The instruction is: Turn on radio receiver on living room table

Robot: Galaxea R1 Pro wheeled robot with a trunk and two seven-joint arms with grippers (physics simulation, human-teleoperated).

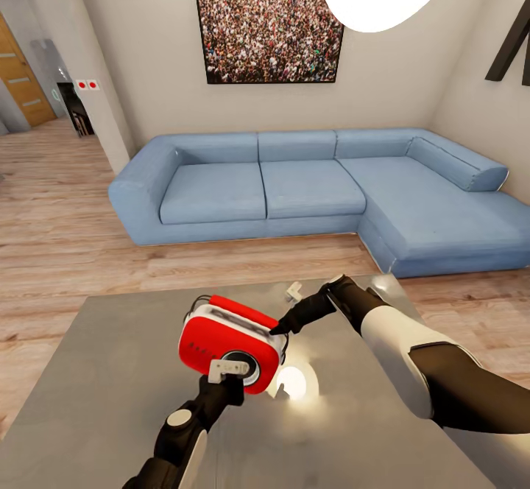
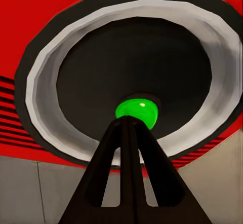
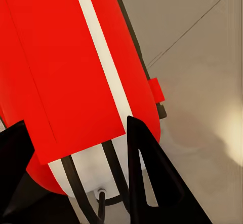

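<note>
Head view first: the radio receiver (image 1: 232, 342) was held up above the grey table (image 1: 96, 386) in front of the blue sofa (image 1: 309, 187), dial toward me. I had the right end effector (image 1: 283, 325) gripping its end to hold it up, I'd judge, while the left end effector (image 1: 227, 369) came in at the round dial (image 1: 241, 364).

Left wrist view: the left end effector (image 2: 132, 120) had its fingers drawn together to a single point, holding nothing, tip right at the green button (image 2: 137, 110) in the dial's centre. Contact looked made, though I couldn't swear to it.

Right wrist view: the right end effector (image 3: 76, 133) was spread wide, its fingers straddling the radio's red-and-white end; they gripped it, I'd judge.
</note>
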